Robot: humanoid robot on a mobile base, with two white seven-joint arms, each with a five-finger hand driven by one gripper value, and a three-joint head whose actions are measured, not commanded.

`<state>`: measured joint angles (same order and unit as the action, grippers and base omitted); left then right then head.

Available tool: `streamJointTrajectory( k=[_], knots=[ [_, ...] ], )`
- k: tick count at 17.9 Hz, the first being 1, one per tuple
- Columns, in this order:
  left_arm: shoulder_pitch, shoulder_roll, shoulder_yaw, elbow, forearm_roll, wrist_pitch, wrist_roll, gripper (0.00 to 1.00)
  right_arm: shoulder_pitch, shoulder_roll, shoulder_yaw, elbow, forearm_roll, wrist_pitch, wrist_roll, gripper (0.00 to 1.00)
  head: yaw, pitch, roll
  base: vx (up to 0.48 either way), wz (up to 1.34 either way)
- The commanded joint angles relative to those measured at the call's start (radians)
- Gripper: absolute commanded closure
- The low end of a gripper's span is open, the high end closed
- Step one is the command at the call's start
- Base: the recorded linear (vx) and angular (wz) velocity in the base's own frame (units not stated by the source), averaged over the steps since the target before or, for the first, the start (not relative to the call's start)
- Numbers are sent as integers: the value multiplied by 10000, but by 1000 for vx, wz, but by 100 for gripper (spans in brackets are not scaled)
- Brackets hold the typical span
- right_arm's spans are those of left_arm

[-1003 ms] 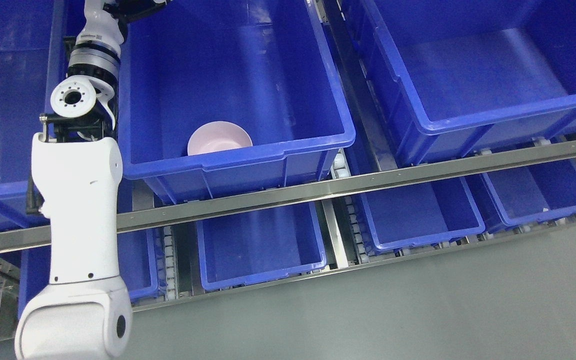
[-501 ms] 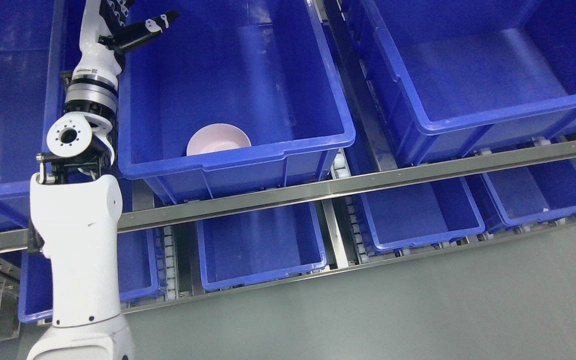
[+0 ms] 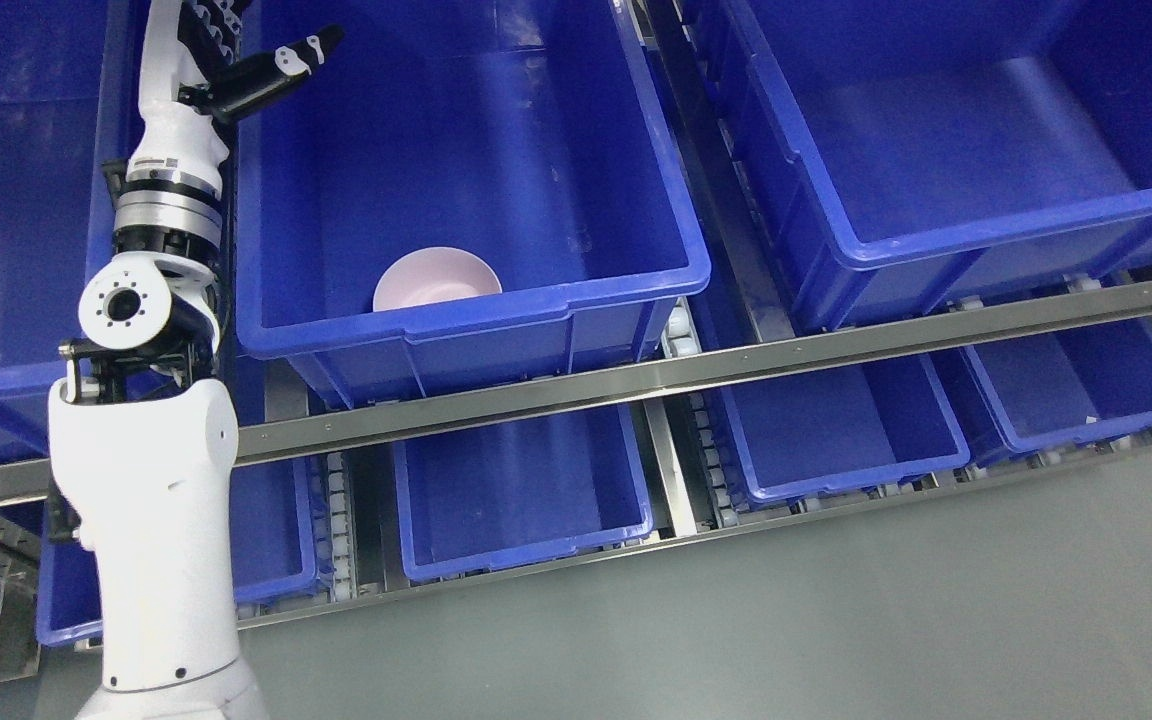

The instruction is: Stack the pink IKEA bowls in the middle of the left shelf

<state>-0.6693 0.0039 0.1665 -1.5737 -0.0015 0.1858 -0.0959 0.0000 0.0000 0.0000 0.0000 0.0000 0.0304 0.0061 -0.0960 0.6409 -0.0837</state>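
Grey floor (image 3: pixel 836 620) runs along the bottom of the head view, below a metal rack of blue bins on two levels; a steel rail (image 3: pixel 696 370) crosses the front of the upper level, with smaller blue crates (image 3: pixel 521 500) on roller tracks beneath it; the middle bin (image 3: pixel 496 310) on the upper level holds a single pink bowl (image 3: pixel 436 278), upright, sitting on the bin floor close against the front wall, its lower part hidden behind the bin's front rim; a larger bin (image 3: pixel 986 230) stands to its right, well apart from the bowl; the left arm (image 3: pixel 151 480) rises from the lower left edge, white and jointed, reaching up along the middle bin's left wall; the left hand (image 3: pixel 236 70) is at the top of the picture, partly cut off by the edge, its fingers open out of view and grasping nothing, a black wrist part pointing right over the bin's interior, high above and well apart from the bowl.
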Motion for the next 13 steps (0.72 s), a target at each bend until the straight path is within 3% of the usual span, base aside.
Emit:
streamJointTrajectory(
  k=[1, 7, 13],
  knots=[
    [510, 136, 83, -646, -123, -154, 23, 0, 292, -175, -107, -337, 0, 49, 1, 0, 0, 0, 0, 0, 0],
    [1615, 136, 99, -723, -139, -706, 8, 0, 292, -175, -107, -337, 0, 33, 1, 0, 0, 0, 0, 0, 0],
    [1800, 136, 37, -723, -139, -754, 8, 0, 292, -175, -107, -337, 0, 49, 1, 0, 0, 0, 0, 0, 0]
  ],
)
